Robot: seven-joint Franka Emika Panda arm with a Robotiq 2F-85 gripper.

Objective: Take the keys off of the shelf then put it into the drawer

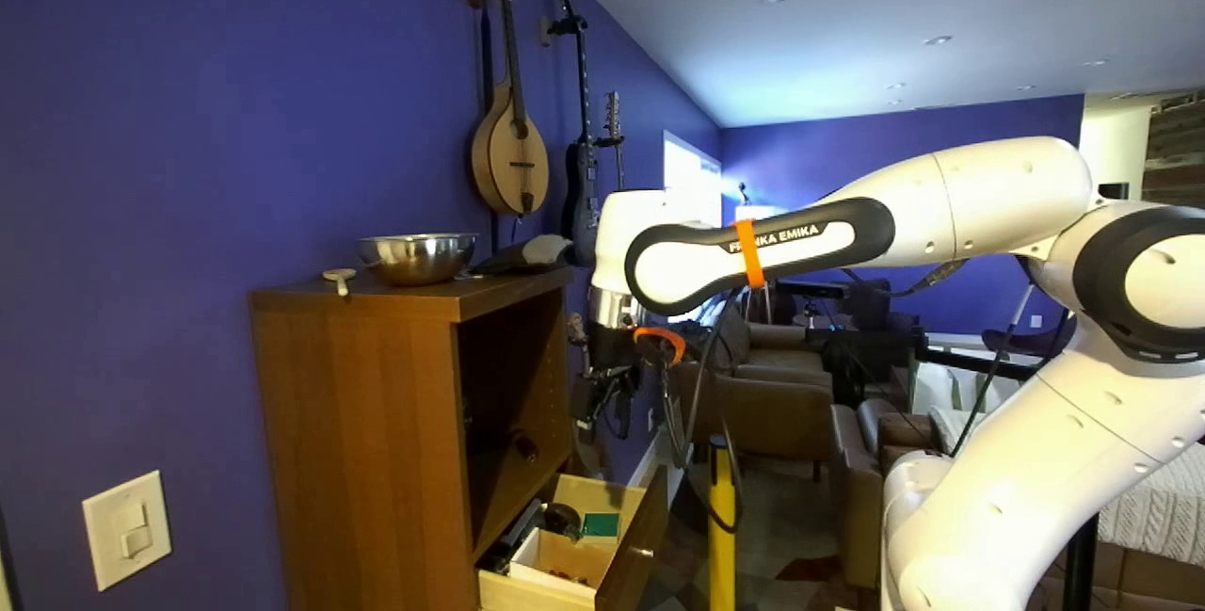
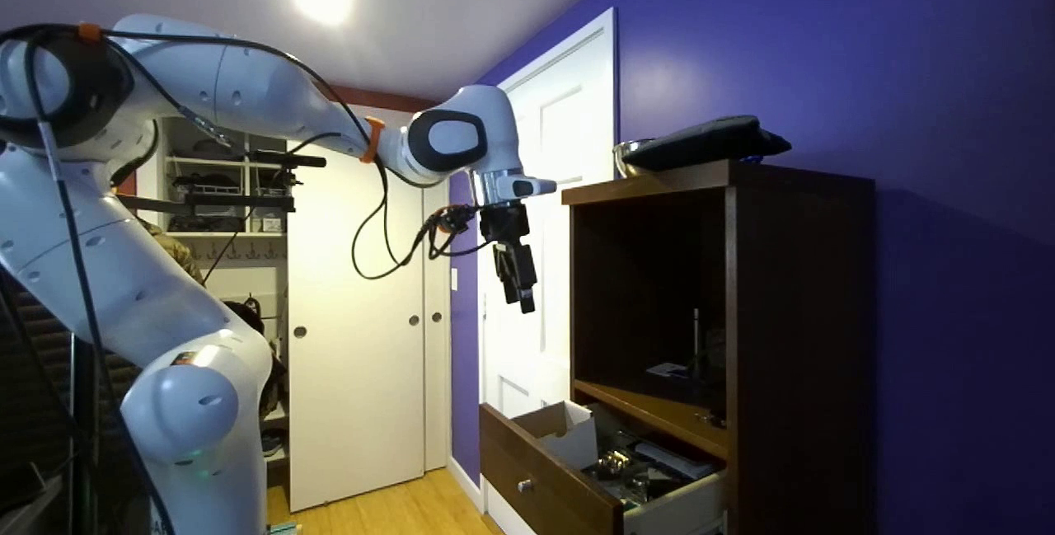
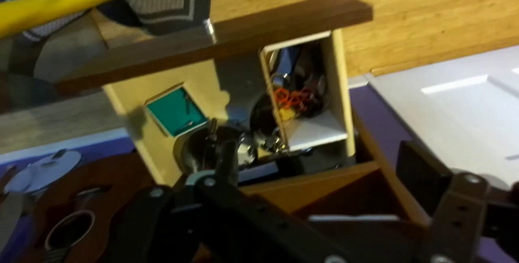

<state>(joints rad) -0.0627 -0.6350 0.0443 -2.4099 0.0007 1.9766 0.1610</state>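
The shelf [image 2: 651,413] is the brown board in the cabinet's dark recess; its front edge also shows in the wrist view [image 3: 292,190]. A small dark item [image 2: 710,418] lies near its front edge; it is too small to tell whether it is the keys. The pale wooden drawer [image 1: 508,590] below stands pulled out; its rim also shows in an exterior view [image 2: 676,510] and in the wrist view [image 3: 339,88]. My gripper [image 3: 324,169] points down, in front of the recess and above the drawer. Its fingers are wide apart with nothing between them; it also shows in an exterior view [image 2: 526,304].
The drawer holds a white box [image 3: 318,131], a green-lined box [image 3: 176,111] and assorted dark items. A metal bowl [image 1: 419,258] and a dark cushion-like thing [image 2: 709,143] rest on the cabinet top. A yellow post [image 1: 721,526] stands beside the drawer. Stringed instruments [image 1: 511,159] hang on the wall.
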